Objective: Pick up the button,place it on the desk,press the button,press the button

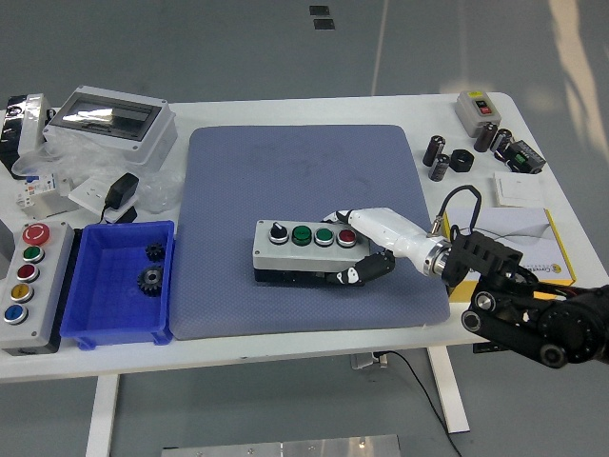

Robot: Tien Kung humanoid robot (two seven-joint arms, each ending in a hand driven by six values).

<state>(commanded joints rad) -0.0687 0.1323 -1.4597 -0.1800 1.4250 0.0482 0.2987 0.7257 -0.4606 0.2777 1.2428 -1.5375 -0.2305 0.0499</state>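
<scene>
Blue mat (238, 171) carries the button box (306, 247) at its front middle, lying flat, with the right hand (366, 246) closed around the box's right end, white finger against the far side, dark thumb against the near side.

One head view is given, taken from high above the near edge of the surface (285, 347), facing forward and down; the whole blue mat (304, 171) is framed.
</scene>
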